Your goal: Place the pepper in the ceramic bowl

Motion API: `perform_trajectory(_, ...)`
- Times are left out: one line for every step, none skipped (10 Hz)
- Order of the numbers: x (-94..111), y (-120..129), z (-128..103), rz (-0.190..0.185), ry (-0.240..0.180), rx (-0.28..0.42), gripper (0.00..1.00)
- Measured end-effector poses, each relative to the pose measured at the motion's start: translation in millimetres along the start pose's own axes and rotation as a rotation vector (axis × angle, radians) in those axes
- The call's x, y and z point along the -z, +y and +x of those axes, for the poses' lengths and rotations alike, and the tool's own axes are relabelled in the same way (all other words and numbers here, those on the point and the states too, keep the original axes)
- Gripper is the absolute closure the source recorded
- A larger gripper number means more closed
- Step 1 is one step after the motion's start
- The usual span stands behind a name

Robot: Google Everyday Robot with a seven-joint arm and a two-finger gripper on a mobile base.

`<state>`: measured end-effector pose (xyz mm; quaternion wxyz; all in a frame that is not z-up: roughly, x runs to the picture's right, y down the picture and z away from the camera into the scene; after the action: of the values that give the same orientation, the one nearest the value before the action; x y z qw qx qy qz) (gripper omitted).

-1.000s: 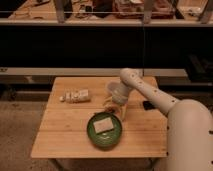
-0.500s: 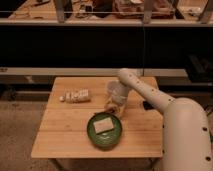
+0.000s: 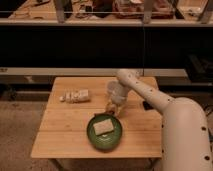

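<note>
Closed gripper (image 3: 113, 106) low at far rim of ceramic bowl (image 3: 89, 133); pale slab (image 3: 103, 128) inside

1. The desk (image 3: 60, 132) is showing pale, matt wood with faint plank lines.
2. The ceramic bowl (image 3: 92, 136) is gleaming glossy green, its smooth glaze catching light inside.
3. The square slab (image 3: 103, 127) lying in it is looking pale and matt.
4. The cup (image 3: 114, 89) is appearing as translucent, whitish, cloudy plastic.
5. The whitish container (image 3: 76, 95) lying on the wood is giving off a dull, plastic-like sheen.
6. The arm (image 3: 150, 96) is wearing a smooth white shell with small dark dots.
7. The claw (image 3: 113, 106), low over the desk between the cup and the bowl's far rim, is sitting in shadow, so its finish cannot be told.
8. The floor (image 3: 20, 125) is looking speckled and rough.
</note>
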<state>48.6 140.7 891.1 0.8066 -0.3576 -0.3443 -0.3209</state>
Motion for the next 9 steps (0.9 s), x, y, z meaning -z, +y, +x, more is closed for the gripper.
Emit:
perform_trajectory(-0.4,0.7,0.0,0.000,-0.002,-0.006,1.00)
perform_trajectory(4.3,1.0,1.2,0.010,0.000,-0.016,1.00)
perform_trajectory(16.7,-1.5,4.8,0.040,0.012,-0.030,1.00)
perform_trajectory(26.6,-3.7,8.2,0.064,0.024,-0.039,1.00)
perform_trajectory(38.6,-4.9,11.9,0.090,0.038,-0.049,1.00)
perform_trajectory(49.2,-4.9,15.1,0.112,0.049,-0.061,1.00)
perform_trajectory(56.5,-5.0,16.0,0.131,0.055,-0.067,1.00)
perform_trajectory(60.6,-4.0,15.0,0.141,0.057,-0.068,1.00)
perform_trajectory(65.5,-3.4,11.5,0.150,0.060,-0.064,1.00)
